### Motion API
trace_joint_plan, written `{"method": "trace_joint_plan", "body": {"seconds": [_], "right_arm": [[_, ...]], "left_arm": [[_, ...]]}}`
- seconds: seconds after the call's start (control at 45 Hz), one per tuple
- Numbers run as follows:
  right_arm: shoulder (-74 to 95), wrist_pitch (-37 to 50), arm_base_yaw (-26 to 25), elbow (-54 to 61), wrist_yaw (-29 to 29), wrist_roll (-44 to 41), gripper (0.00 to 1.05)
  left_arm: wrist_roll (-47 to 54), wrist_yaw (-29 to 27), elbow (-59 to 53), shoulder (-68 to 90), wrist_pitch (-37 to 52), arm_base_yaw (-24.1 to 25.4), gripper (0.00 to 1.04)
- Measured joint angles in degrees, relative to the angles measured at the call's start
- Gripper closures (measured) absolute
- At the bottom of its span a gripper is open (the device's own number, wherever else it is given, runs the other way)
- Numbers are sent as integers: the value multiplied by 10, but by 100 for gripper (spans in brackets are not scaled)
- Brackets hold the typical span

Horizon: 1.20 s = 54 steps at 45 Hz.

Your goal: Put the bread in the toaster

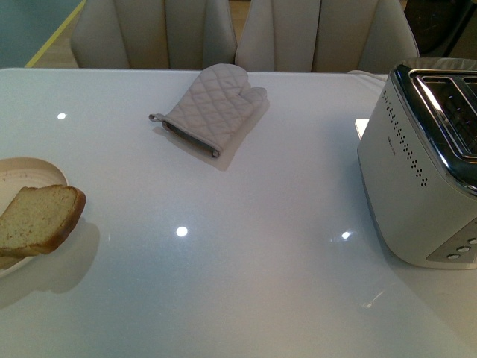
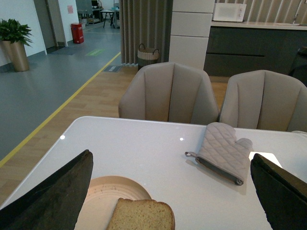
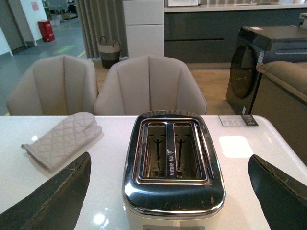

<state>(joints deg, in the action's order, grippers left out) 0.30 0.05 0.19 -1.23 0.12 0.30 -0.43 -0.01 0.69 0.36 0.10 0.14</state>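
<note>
Front view, neither arm in frame.

Far left of the table: we note a pale round plate, partly cut off by the frame edge. The bread lies on it, one tan speckled slice. Its brown crusted end reaches past the plate's rim toward the table's middle.

Left wrist view: the left gripper is released, with its two dark fingers spread wide to either side of the frame. Nothing sits between them. The bread shows low between them on the plate, and we cannot tell how far off it is.

Middle, toward the far edge: a quilted beige oven mitt lies flat, thumb to the right, well apart from both plate and toaster. Two beige chairs stand behind the table.

Right edge: the toaster stands upright, with rows of dark holes on its side, a chrome top and round buttons low on the near end.

Right wrist view: the right gripper is likewise released, fingers wide apart, holding nothing. It looks down on the toaster's two slots, and we see only the wire guides inside both.
</note>
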Motion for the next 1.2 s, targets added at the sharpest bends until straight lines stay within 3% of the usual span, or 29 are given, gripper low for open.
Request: {"method": "trace_joint_plan", "body": {"seconds": [0.511,0.622,0.667,0.711,0.8,0.911,1.067,1.2], "right_arm": [[0,0,0,0,0,0,9],[0,0,0,0,0,0,9],[0,0,0,0,-1,0,9],[0,0,0,0,0,0,9],[0,0,0,0,-1,0,9],[0,0,0,0,-1,0,9],[0,0,0,0,-1,0,9],[0,0,0,0,-1,0,9]], "left_arm": [[0,0,0,0,0,0,7],[-111,-45,60,78,-147,-19,7],[-177,-30,91,132,-206,-15,7],[-243,5,106,173,-209,6,7],[-292,90,132,266,-141,92,7],[-302,160,158,470,21,202,7],[-311,154,204,802,238,278,7],[-313,135,254,1042,335,307,7]]}}
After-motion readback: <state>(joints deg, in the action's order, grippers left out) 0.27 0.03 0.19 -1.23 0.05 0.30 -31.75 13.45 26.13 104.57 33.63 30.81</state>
